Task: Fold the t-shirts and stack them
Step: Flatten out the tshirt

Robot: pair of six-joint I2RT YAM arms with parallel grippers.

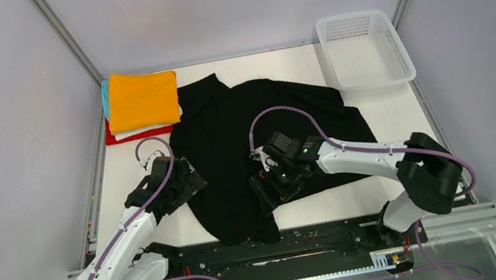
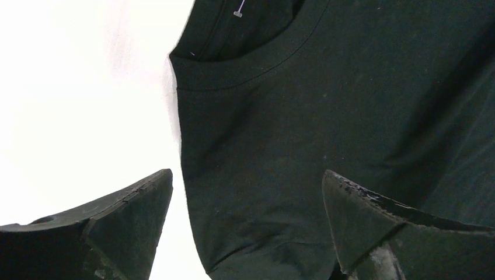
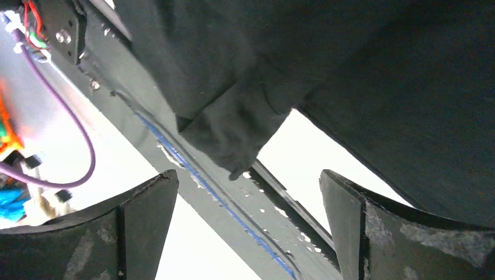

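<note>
While both arms sit low over the cloth, black t-shirt (image 1: pixel 259 130): spread unfolded and rumpled across the middle of the table (image 1: pixel 136 174); its near part reaches the front edge.
Left gripper (image 2: pixel 245 175): jaws wide and empty. One finger is over bare table and the other over cloth, so it straddles the shirt's edge just below the collar (image 2: pixel 245 81).
Right gripper (image 3: pixel 248 175): jaws wide and holding nothing, low over the shirt's near side.
Loose corner (image 3: pixel 233 134): droops off the table onto the black rail (image 3: pixel 192 169) at the front.
Folded stack: orange shirt (image 1: pixel 141 99) on top, with white, red and teal edges showing beneath, at the far left corner just beside the black shirt's far sleeve.
Basket (image 1: pixel 364 50): far right corner, beside the shirt's far edge.
Risk, snag: if I lift or drag from here, I judge the drooping corner could catch on the rail and skew the fold.
Risk, thin pinch: closing the left jaws here may take only the top layer or the collar rib, and the cloth could slip out partway.
Risk, uneven pull: the two grips are on unlike spots, so the shirt may twist rather than fold flat.
Risk, stack: a sweep to the far left could nudge the orange shirt out of line.
</note>
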